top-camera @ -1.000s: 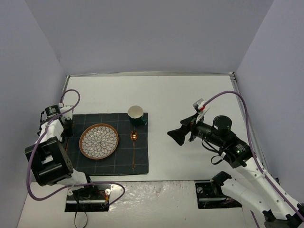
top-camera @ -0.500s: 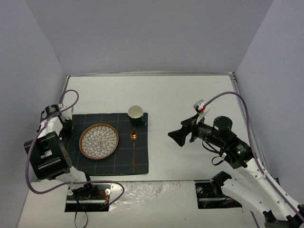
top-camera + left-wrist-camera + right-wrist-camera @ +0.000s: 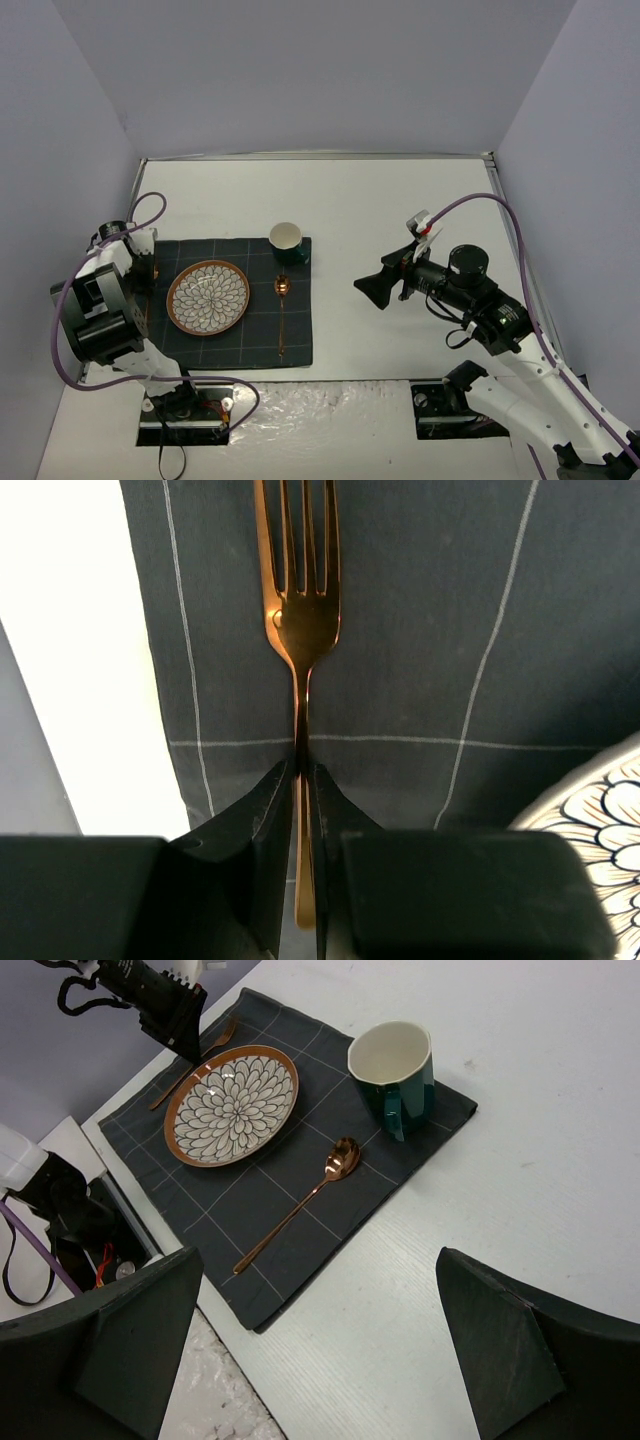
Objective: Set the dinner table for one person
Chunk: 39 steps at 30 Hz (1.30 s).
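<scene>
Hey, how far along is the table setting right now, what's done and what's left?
Done: the plate, mug and spoon sit on the placemat. In hand: the left gripper pinches the fork by its handle, at the mat's left side beside the plate. Left: probably just letting go and pulling back. The right gripper is open and empty.

One dinner table (image 3: 400,210); one placemat (image 3: 230,345); one plate (image 3: 208,296); one green mug (image 3: 288,243); one copper spoon (image 3: 282,310); one copper fork (image 3: 300,600).
</scene>
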### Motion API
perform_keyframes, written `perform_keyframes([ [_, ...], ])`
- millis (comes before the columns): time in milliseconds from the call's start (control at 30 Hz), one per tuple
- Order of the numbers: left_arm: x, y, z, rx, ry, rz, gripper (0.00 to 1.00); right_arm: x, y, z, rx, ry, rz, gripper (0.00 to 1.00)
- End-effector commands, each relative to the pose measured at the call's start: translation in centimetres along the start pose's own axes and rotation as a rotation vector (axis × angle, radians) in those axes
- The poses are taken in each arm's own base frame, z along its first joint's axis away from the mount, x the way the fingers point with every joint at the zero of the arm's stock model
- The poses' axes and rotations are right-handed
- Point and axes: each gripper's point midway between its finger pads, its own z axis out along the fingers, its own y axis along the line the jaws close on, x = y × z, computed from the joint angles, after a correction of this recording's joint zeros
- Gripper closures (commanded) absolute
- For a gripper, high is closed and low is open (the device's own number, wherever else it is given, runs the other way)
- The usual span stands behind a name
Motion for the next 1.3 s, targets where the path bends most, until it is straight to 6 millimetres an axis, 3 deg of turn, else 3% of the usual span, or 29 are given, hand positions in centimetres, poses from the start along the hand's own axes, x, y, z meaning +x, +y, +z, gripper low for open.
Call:
perform_keyframes([
  [0, -1.9, 0.7, -1.0, -0.023, -0.035, -0.008, 0.91, -2.2, 0.7, 0.0, -0.021, -0.066, -0.044, 0.00],
  [333, -2.1, 0.7, -1.1, -0.033, -0.037, -0.006, 0.86, -2.2, 0.6, 0.2, -0.019, -0.060, -0.043, 0.00],
  [567, -3.9, 1.7, -5.3, -0.118, -0.171, -0.060, 0.68, -2.4, 0.5, 0.2, -0.010, -0.064, -0.053, 0.00],
  [767, -6.5, 2.5, -12.4, -0.215, -0.375, -0.135, 0.57, -3.9, 0.5, -0.2, 0.009, -0.091, -0.067, 0.00],
  [933, -7.5, 0.5, -19.8, -0.246, -0.588, -0.138, 0.50, -5.8, -0.7, -1.5, 0.118, -0.128, -0.105, 0.00],
  [1067, -7.0, -1.9, -26.9, -0.233, -0.774, -0.133, 0.45, -7.9, -2.7, -3.3, 0.269, -0.176, -0.145, 0.00],
  [1167, -5.3, -3.8, -32.7, -0.203, -0.912, -0.118, 0.39, -9.6, -3.7, -5.3, 0.370, -0.225, -0.173, 0.00],
  [1267, -3.2, -4.9, -35.4, -0.177, -0.930, -0.101, 0.33, -11.0, -5.0, -7.5, 0.486, -0.286, -0.176, 0.00],
])
